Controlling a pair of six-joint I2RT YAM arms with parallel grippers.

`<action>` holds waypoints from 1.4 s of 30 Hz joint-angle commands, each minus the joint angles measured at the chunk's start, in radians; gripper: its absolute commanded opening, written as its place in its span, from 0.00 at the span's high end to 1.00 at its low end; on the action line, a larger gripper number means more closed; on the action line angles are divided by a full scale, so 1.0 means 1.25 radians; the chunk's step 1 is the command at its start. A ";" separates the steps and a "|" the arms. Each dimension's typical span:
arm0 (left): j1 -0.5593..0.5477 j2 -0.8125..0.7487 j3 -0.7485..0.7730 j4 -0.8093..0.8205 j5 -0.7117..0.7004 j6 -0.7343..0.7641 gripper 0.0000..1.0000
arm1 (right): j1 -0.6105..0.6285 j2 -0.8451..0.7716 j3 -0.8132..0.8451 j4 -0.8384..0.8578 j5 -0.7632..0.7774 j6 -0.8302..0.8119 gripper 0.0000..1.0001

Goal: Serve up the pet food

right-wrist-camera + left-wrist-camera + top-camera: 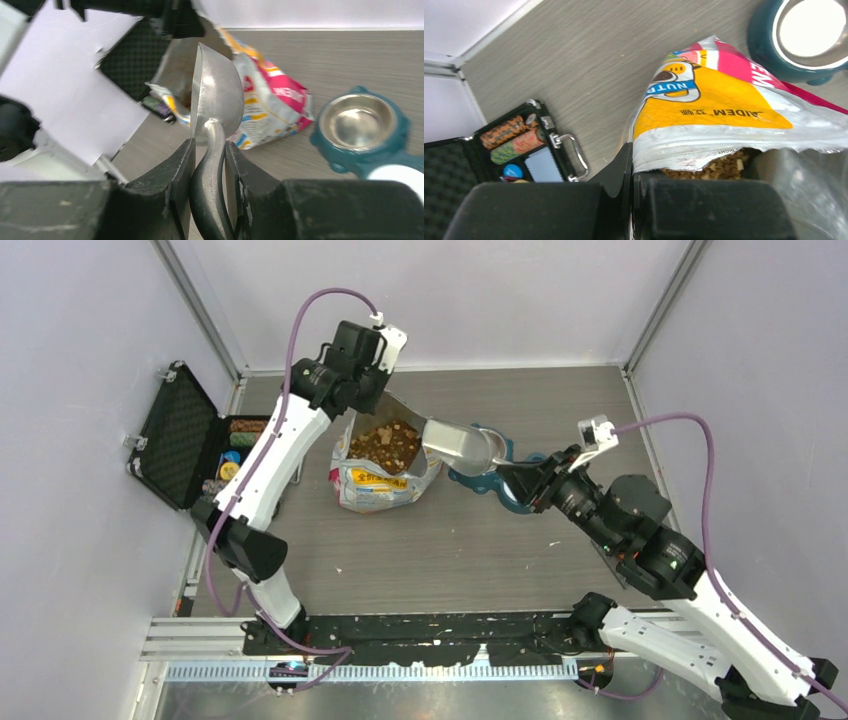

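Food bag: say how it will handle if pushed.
Probably floppy: the food bag wall is crinkled foil, pinched up by the left gripper. Likely bottom-heavy with pet food, so it may slump rather than slide.

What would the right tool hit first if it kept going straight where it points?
Probably the open bag of pet food; the scoop in the right tool leads, tip at its mouth. Depth is unclear.

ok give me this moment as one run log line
left gripper: shut on bag rim | right gripper: shut on scoop handle | scoop: at bag mouth | pet food: in bag | bowl: empty
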 commanded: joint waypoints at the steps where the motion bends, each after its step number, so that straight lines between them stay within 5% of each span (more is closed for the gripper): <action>1: -0.009 -0.139 -0.005 0.148 0.074 -0.074 1.00 | -0.002 0.079 0.112 0.032 -0.240 -0.051 0.95; 10: -0.076 -0.210 -0.117 0.186 -0.018 -0.079 1.00 | 0.028 0.205 0.200 -0.044 -0.217 -0.004 0.95; 17: -0.114 -0.255 -0.173 0.202 -0.007 -0.088 1.00 | 0.142 0.317 0.281 -0.137 0.138 -0.002 0.95; 28: -0.156 -0.307 -0.246 0.232 0.041 -0.132 1.00 | 0.252 0.546 0.384 -0.266 0.407 0.101 0.95; 34: -0.167 -0.316 -0.273 0.240 0.057 -0.137 1.00 | 0.255 0.609 0.385 -0.333 0.437 0.168 0.95; 42: -0.175 -0.314 -0.291 0.242 0.074 -0.136 1.00 | 0.247 0.702 0.377 -0.252 0.328 0.161 0.95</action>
